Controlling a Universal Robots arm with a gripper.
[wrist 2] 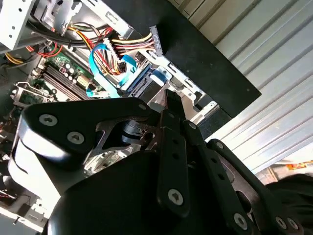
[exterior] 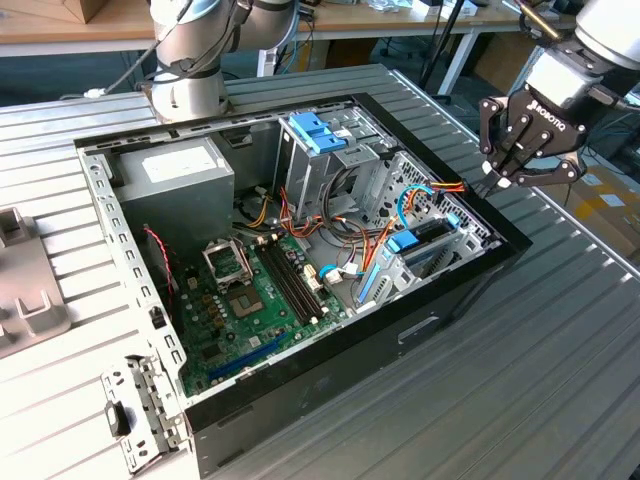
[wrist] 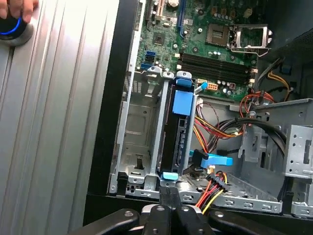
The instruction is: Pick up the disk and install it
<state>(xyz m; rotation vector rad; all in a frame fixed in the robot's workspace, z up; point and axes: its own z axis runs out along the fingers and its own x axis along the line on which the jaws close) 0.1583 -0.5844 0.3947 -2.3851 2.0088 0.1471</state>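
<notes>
Tool (exterior: 503, 182) hovering pinched together, empty, by the case (exterior: 455, 300) edge; first wrist view showing disk (wrist: 178, 127) seated in its bay.

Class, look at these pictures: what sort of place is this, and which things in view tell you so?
Probably a robotics lab or workshop. An open computer case lies on a ribbed metal table, a robot arm's gripper hangs over the case's edge, and wooden workbenches stand behind.

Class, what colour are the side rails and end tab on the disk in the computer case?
Bright blue, clearest on the disk in the first wrist view.
</notes>
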